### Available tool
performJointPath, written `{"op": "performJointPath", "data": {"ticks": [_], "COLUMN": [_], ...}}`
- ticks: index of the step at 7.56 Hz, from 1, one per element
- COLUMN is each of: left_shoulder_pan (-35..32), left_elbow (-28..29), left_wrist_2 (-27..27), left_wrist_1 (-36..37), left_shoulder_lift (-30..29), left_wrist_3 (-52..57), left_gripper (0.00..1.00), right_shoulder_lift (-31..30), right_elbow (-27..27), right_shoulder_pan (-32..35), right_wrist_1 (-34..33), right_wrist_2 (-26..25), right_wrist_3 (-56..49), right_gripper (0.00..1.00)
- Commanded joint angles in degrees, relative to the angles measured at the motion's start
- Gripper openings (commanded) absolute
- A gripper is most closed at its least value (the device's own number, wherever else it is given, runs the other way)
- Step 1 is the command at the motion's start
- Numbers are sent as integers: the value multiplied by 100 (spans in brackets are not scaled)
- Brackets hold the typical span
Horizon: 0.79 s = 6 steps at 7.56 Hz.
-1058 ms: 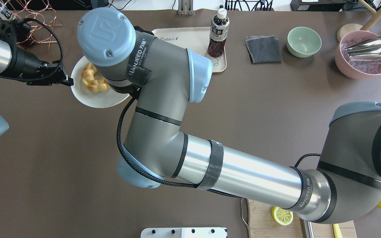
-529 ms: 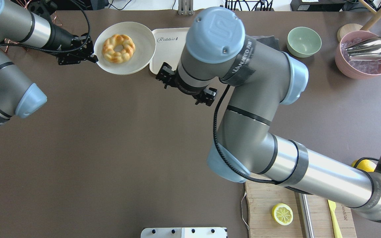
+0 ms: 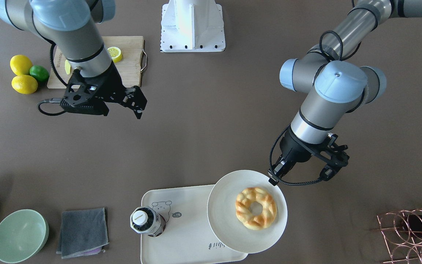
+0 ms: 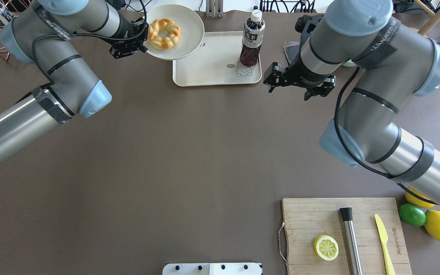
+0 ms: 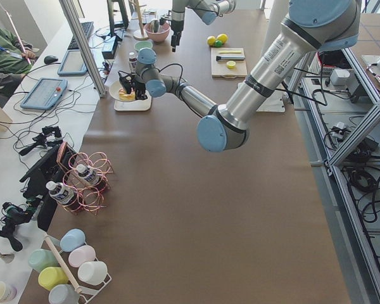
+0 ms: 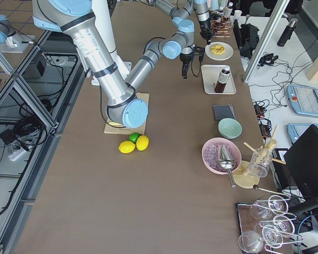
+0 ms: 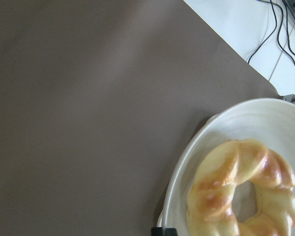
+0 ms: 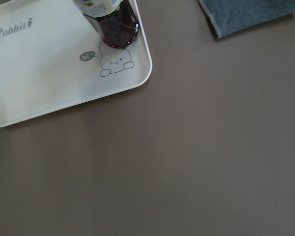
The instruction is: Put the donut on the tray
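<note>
holding stage: left gripper (image 4: 140,45) pinches plate (image 4: 191,45) rim at its 8 o'clock, donut (image 4: 164,33) on the plate, overlapping tray (image 4: 212,72) 10 o'clock corner from overhead. right gripper (image 4: 298,87) spread, empty. donut not yet on tray.

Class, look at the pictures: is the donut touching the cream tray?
Apart. The front-facing view shows the donut lying wholly on the round plate, which overlaps the tray; the plate separates them.
</note>
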Motion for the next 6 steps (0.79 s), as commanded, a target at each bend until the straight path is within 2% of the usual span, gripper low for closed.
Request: {"op": "performJointPath", "data": {"ticks": [1, 4, 5, 6], "left_shoulder_pan": [642, 1118, 1215, 1329], "left_elbow": [749, 1198, 1312, 1417], "left_wrist_2": [1322, 2114, 2160, 2474], "left_wrist_1": [48, 40, 40, 13], "left_shoulder_lift": [-578, -842, -947, -1088], "left_wrist_3": [-553, -860, -1096, -1203], "left_gripper": [0, 0, 0, 0], "right_shoulder_lift": [-1087, -1959, -2179, -2303], "right_elbow": [-16, -200, -209, -201], "right_shoulder_pan": [1085, 1939, 2107, 2230], "right_wrist_1": [8, 8, 8, 8], "right_wrist_2": [703, 1064, 1099, 1196], "right_wrist_3": [-2201, -4225, -4613, -4878], "right_gripper": [100, 100, 100, 100]}}
